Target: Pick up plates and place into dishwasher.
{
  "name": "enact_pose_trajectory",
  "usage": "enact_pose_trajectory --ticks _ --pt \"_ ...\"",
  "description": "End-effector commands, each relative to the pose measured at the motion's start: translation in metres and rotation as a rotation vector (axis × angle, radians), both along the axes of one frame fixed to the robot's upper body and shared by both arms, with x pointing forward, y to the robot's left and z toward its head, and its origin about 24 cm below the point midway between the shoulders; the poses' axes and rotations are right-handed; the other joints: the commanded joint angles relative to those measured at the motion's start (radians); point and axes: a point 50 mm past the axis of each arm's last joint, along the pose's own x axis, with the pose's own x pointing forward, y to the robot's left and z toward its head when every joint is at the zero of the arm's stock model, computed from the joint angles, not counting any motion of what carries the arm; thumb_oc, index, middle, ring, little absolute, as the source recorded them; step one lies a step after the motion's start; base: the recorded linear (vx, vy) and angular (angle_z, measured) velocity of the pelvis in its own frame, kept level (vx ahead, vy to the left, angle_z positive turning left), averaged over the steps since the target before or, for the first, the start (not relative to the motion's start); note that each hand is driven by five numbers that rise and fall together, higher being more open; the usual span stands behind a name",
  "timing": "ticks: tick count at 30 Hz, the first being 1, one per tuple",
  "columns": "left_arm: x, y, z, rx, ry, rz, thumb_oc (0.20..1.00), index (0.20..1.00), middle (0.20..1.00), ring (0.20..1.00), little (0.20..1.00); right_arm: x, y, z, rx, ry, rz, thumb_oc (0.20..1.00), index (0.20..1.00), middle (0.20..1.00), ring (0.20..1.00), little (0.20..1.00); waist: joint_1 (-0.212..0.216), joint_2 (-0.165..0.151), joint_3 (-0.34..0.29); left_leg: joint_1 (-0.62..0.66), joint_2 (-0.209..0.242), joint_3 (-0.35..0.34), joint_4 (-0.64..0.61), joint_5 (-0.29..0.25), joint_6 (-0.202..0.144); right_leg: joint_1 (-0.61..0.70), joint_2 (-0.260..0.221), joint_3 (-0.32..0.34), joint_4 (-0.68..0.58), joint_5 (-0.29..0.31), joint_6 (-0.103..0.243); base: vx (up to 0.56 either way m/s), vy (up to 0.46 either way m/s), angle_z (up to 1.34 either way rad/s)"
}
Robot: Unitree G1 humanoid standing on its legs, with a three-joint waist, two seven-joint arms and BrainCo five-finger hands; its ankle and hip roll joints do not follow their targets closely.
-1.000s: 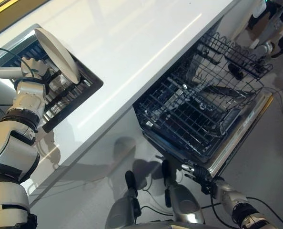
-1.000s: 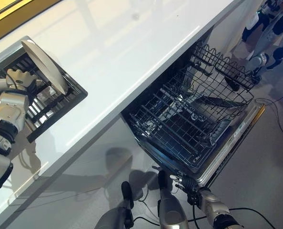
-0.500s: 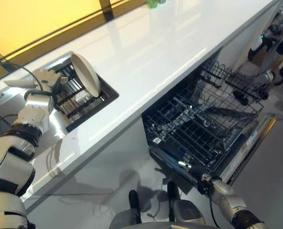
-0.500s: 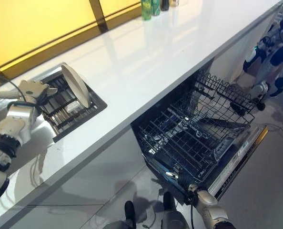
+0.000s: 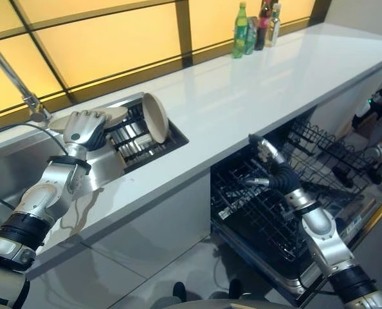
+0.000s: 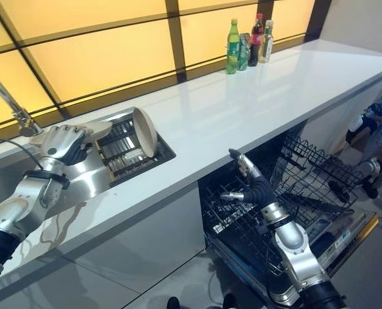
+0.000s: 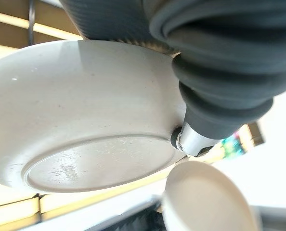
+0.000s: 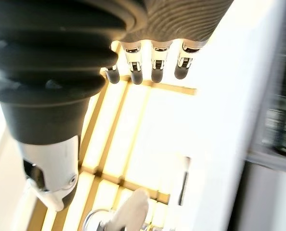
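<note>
While its fingers stay visible, the left hand (image 5: 83,129) at nine o'clock holds a plate (image 7: 80,115); the right hand (image 6: 247,182) hangs open.

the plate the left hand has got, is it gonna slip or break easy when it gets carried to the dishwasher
The plate looks like glazed ceramic, so it is probably stiff, fairly heavy and likely to chip if knocked on the rack. Its smooth glossy underside suggests that it could slide in the left hand, which seems to grip it only at the rim. The right hand hangs open above the dishwasher basket.
</note>
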Motion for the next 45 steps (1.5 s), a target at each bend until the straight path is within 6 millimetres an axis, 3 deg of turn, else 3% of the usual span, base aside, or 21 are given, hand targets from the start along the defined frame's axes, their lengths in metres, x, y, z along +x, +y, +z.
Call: enact_pose_trajectory --ticks 1,6,15,25,33,34,35,45 --pt "-0.01 -0.024 0.059 0.041 -0.217 -0.193 0.2 0.2 0.2 0.2 0.2 0.0 0.007 0.075 -0.103 -0.411 0.012 1.0 1.0 1.0 1.0 1.0 0.02 -0.007 -0.007 0.047 -0.057 -0.021 0.029 -0.172 0.025 0.057 -0.075 -0.026 0.018 -0.138 0.12 -0.01 -0.05 0.09" --pt "-0.024 -0.068 0.074 -0.112 -0.14 -0.526 0.2 0.2 0.2 0.2 0.2 0.017 0.012 0.112 -0.298 -0.512 -0.046 1.0 1.0 1.0 1.0 1.0 0.053 -0.032 -0.021 0.053 -0.054 -0.037 0.031 -0.174 0.023 0.076 -0.072 -0.047 0.015 -0.142 0.116 -0.02 -0.064 0.05" --pt "-0.045 -0.113 0.094 -0.338 0.083 -1.002 0.2 0.2 0.2 0.2 0.2 0.046 0.018 0.133 -0.496 -0.505 -0.073 1.0 1.0 1.0 1.0 1.0 0.082 -0.055 -0.047 0.065 -0.049 -0.048 0.027 -0.17 0.017 0.097 -0.071 -0.059 0.009 -0.145 0.115 0.01 -0.026 0.09" --pt "-0.047 -0.126 0.103 -0.432 0.188 -1.171 0.2 0.2 0.2 0.2 0.2 0.062 0.021 0.137 -0.683 -0.487 -0.071 1.0 1.0 1.0 1.0 1.0 0.086 -0.065 -0.068 0.073 -0.049 -0.048 0.021 -0.17 0.018 0.101 -0.07 -0.053 0.009 -0.149 0.117 0.01 -0.002 0.03" --pt "-0.046 -0.136 0.105 -0.453 0.221 -1.233 0.2 0.2 0.2 0.2 0.2 0.076 0.03 0.135 -0.611 -0.396 -0.028 1.0 1.0 1.0 1.0 1.0 0.094 -0.068 -0.072 0.081 -0.051 -0.054 0.019 -0.173 0.022 0.109 -0.07 -0.049 0.009 -0.152 0.112 0.0 0.0 0.0" --pt "-0.046 -0.137 0.106 -0.454 0.213 -1.234 0.2 0.2 0.2 0.2 0.2 0.078 0.032 0.133 -0.603 -0.381 -0.022 0.545 0.545 0.545 0.545 0.545 0.096 -0.067 -0.073 0.082 -0.052 -0.056 0.019 -0.172 0.022 0.11 -0.07 -0.049 0.009 -0.152 0.111 0.04 0.015 0.01" --pt "-0.045 -0.137 0.106 -0.455 0.205 -1.233 0.2 0.2 0.2 0.2 0.2 0.079 0.033 0.131 -0.59 -0.36 -0.006 0.2 0.2 0.2 0.2 0.2 0.096 -0.067 -0.074 0.083 -0.052 -0.056 0.019 -0.173 0.023 0.112 -0.071 -0.049 0.009 -0.153 0.111 0.04 0.017 0.01" --pt "-0.042 -0.135 0.104 -0.472 0.213 -1.21 0.2 0.2 0.2 0.2 0.2 0.081 0.028 0.124 -0.368 -0.277 0.007 0.2 0.2 0.2 0.2 0.2 0.1 -0.062 -0.077 0.091 -0.051 -0.059 0.017 -0.177 0.023 0.12 -0.072 -0.045 0.009 -0.157 0.11 0.02 0.006 0.0"
